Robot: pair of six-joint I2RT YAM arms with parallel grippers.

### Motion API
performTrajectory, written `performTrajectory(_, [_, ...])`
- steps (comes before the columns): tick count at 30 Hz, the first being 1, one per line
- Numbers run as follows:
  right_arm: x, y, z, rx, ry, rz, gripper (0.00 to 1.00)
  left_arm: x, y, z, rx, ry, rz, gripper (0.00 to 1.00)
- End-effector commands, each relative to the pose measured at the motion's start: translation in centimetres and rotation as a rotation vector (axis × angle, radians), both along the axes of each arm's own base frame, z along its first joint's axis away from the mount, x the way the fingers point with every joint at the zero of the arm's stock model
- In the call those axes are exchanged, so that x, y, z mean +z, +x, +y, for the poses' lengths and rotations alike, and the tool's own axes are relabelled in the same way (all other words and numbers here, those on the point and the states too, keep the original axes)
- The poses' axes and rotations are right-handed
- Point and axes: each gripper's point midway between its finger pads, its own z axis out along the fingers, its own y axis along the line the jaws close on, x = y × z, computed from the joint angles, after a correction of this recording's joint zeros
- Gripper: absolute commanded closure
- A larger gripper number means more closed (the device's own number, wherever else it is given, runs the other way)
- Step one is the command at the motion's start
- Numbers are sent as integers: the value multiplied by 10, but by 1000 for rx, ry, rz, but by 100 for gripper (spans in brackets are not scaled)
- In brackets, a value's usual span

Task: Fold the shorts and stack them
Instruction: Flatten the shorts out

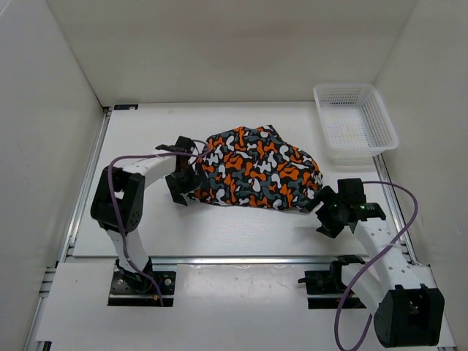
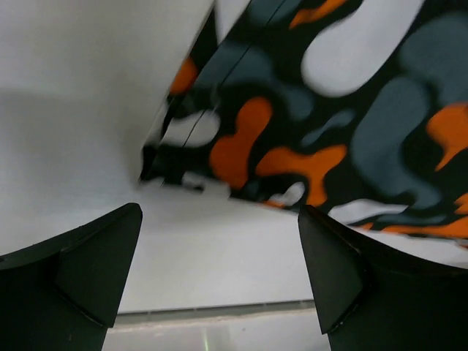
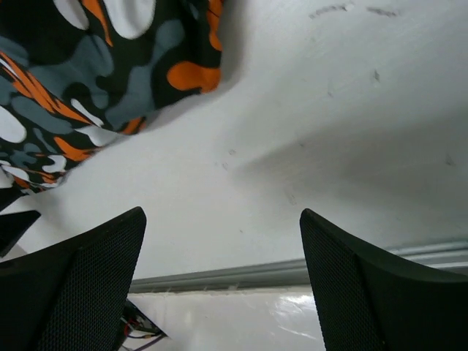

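The shorts (image 1: 256, 170), printed in orange, white, grey and black blotches, lie in a rumpled heap in the middle of the table. My left gripper (image 1: 180, 189) is open and empty at the heap's left edge; in the left wrist view the shorts (image 2: 322, 110) lie just beyond its fingertips (image 2: 110, 248). My right gripper (image 1: 323, 212) is open and empty just off the heap's right corner; in the right wrist view the shorts (image 3: 95, 80) lie up and to the left, apart from its fingers (image 3: 344, 263).
A white mesh basket (image 1: 355, 123) stands at the back right of the table. White walls enclose the table on three sides. A metal rail (image 1: 241, 259) runs along the table's near edge.
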Motion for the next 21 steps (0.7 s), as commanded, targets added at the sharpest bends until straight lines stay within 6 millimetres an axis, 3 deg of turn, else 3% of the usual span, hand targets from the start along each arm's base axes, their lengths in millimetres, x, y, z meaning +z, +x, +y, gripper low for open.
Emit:
performTrajectory(1, [13, 34, 8, -17, 64, -132, 11, 5, 34, -14, -37, -58, -75, 0])
performTrajectory(2, [8, 38, 9, -17, 65, -143, 11, 3, 36, -14, -47, -55, -73, 3])
performTrajectory(5, [-2, 57, 11, -44, 86, -174, 15, -10, 39, -14, -70, -42, -46, 39])
performTrajectory(6, [-10, 62, 9, -52, 71, -145, 18, -8, 41, -17, -73, -54, -51, 78])
performTrajectory(7, [-10, 66, 7, -60, 57, -139, 20, -10, 39, -17, -85, -59, -42, 90])
performTrajectory(9, [-11, 76, 2, -61, -3, -142, 21, -9, 39, -18, -90, -79, -38, 90])
performTrajectory(14, [-24, 93, -8, -84, -64, -116, 35, 33, 54, -19, -84, -109, -146, 90])
performTrajectory(15, [-35, 93, -10, -90, -81, -83, 40, 40, 56, -19, -85, -113, -159, 90])
performTrajectory(16, [-35, 100, -11, -95, -87, -94, 49, 50, 56, -19, -85, -117, -171, 90])
performTrajectory(17, [-34, 108, -10, -81, -102, -109, 74, 61, 61, -20, -84, -115, -197, 90])
performTrajectory(18, [-25, 124, -11, -89, -113, -125, 87, 69, 64, -18, -81, -107, -212, 90])
performTrajectory(19, [-17, 135, -12, -73, -133, -144, 96, 78, 67, -15, -79, -107, -228, 90])
performTrajectory(21, [6, 158, -13, -47, -158, -182, 100, 108, 79, -9, -71, -96, -286, 90])
